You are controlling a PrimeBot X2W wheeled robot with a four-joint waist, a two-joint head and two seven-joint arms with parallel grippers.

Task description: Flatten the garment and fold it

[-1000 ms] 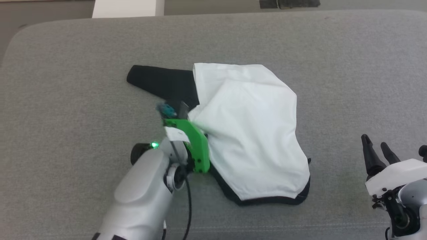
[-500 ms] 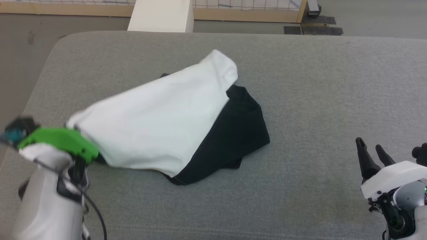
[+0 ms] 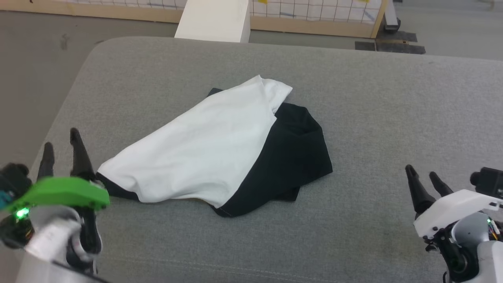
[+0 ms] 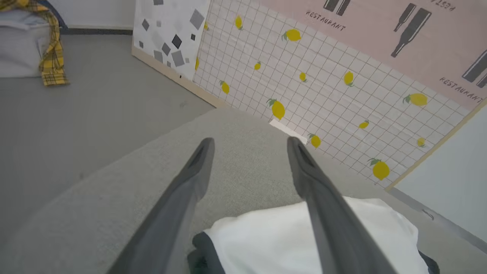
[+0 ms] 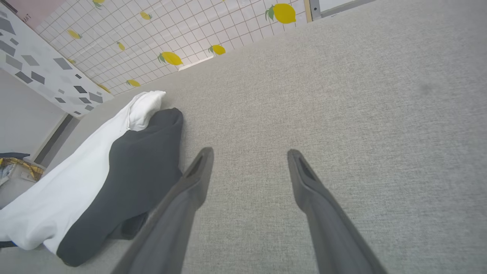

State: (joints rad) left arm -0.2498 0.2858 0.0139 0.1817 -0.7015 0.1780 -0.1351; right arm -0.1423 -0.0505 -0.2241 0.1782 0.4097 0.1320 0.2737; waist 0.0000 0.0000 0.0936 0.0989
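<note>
Lying in a slack diagonal heap near the middle of a broad grey fabric-covered surface (image 3: 373,98) is the garment (image 3: 204,157), a soft sports shirt whose white body is draped over a crumpled black part that pokes out on the robot's right side. Its lower white corner, edged in black, reaches toward the rounded left edge of the surface. Just beside that corner stands the left gripper (image 3: 61,138), two long dark fingers under a bright green mount, spread wide apart and holding nothing. From its own wrist camera the white cloth lies under and between the roots of those fingers. The right gripper (image 3: 421,171), the same dark fingers on a white mount, is likewise spread apart and empty, well away from the cloth above bare surface. From where I stand the shirt looks far from flat: layers overlap, and the sleeves and collar cannot be told apart in the black bunch. The chief risk, I judge, is a pinch that catches two layers at once, so that a pull would drag the whole heap rather than spread it. A leftward tug could also slide the corner over the left edge toward the grey floor (image 3: 35,78). Folding now would press in the creases.
</note>
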